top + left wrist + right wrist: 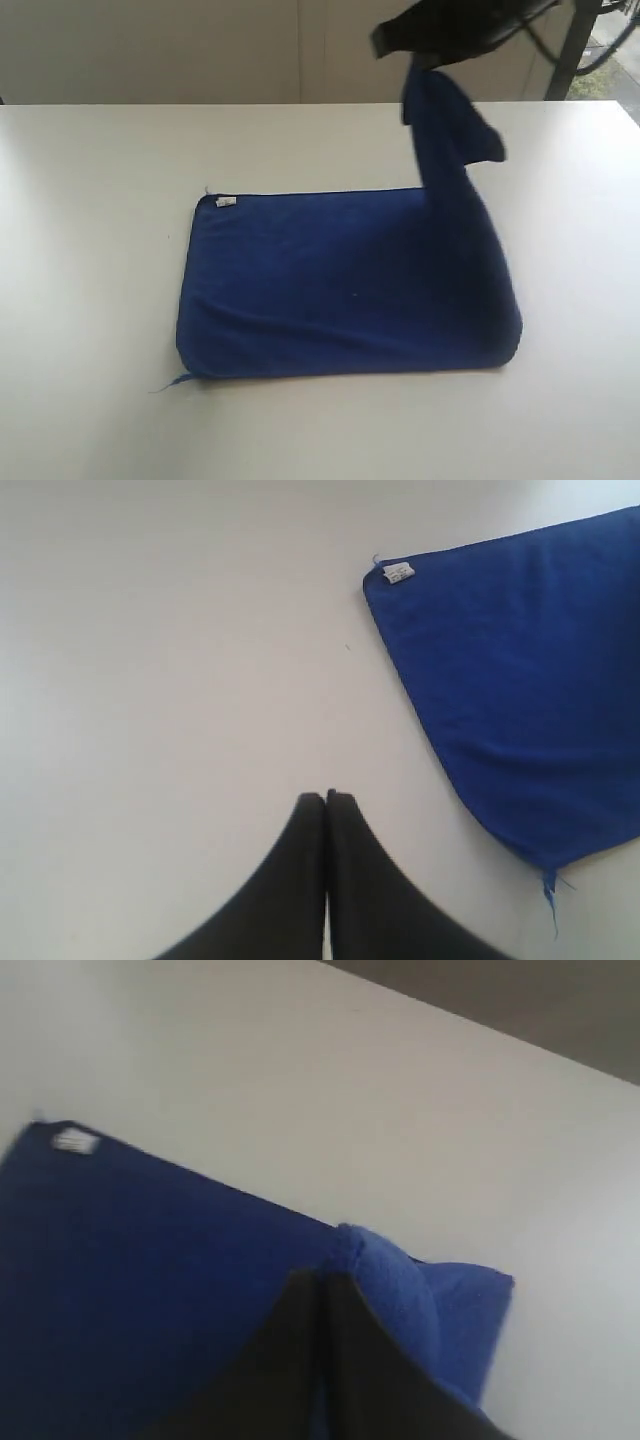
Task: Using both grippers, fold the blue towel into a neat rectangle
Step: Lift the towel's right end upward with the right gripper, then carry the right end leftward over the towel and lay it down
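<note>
Exterior view: the blue towel (330, 290) lies flat in the middle of the white table (90, 200), with bare surface open on every side. Its far right corner hangs raised from the right end effector (425, 62), which is clamped on the cloth at the frame's top. A white tag (226, 202) marks the far left corner. Left wrist view: the left end effector (327, 798), jaws together and empty, hovers over bare table, apart from the towel's tagged edge. Right wrist view: closed jaws pinch a bunched fold of towel.
</note>
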Controlling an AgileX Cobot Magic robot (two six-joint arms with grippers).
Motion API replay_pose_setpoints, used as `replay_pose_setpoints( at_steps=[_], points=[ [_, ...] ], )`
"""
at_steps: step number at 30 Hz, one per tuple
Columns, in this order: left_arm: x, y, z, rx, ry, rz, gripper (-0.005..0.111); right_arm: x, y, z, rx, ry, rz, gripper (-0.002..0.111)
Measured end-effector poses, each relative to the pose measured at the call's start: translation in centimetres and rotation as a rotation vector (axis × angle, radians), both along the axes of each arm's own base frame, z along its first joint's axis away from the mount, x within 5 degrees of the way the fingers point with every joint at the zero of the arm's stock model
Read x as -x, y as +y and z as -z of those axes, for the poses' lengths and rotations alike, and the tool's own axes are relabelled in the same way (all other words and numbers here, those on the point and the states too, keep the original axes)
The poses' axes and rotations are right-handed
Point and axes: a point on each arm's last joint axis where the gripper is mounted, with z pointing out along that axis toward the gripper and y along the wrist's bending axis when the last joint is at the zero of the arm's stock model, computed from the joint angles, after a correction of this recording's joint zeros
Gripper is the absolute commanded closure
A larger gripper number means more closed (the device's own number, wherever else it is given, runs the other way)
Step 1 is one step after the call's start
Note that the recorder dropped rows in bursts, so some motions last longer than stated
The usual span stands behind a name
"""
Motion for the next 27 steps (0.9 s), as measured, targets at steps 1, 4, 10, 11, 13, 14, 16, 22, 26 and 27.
replay_pose_setpoints(
  at_steps=[1,4,10,11,13,14,16,22,26,27],
  points=[
    [0.0,0.0,0.0,0.0,0.0,0.0,0.107,-0.1,1.7,0.4,-0.009,0.0,-0.04,0.108],
    [0.0,0.0,0.0,0.0,0.0,0.0,0.107,-0.3,6.1,2.3,-0.044,0.028,-0.13,0.108],
    [0.0,0.0,0.0,0.0,0.0,0.0,0.107,-1.1,13.8,7.5,-0.085,0.088,-0.257,0.108],
    [0.0,0.0,0.0,0.0,0.0,0.0,0.107,-1.3,15.0,8.5,-0.09,0.09,-0.272,0.108],
    [0.0,0.0,0.0,0.0,0.0,0.0,0.107,-1.6,17.1,10.8,-0.09,0.102,-0.298,0.108],
    [0.0,0.0,0.0,0.0,0.0,0.0,0.107,-1.7,17.9,12.0,-0.087,0.111,-0.309,0.108],
    [0.0,0.0,0.0,0.0,0.0,0.0,0.107,-2.1,18.9,13.6,-0.077,0.131,-0.319,0.108],
    [0.0,0.0,0.0,0.0,0.0,0.0,0.107,-2.6,19.8,17.4,-0.055,0.194,-0.322,0.108],
    [0.0,0.0,0.0,0.0,0.0,0.0,0.107,-2.5,20.3,18.0,-0.108,0.225,-0.321,0.108],
    [0.0,0.0,0.0,0.0,0.0,0.0,0.107,-2.4,20.4,18.2,-0.117,0.234,-0.327,0.108]
  ],
)
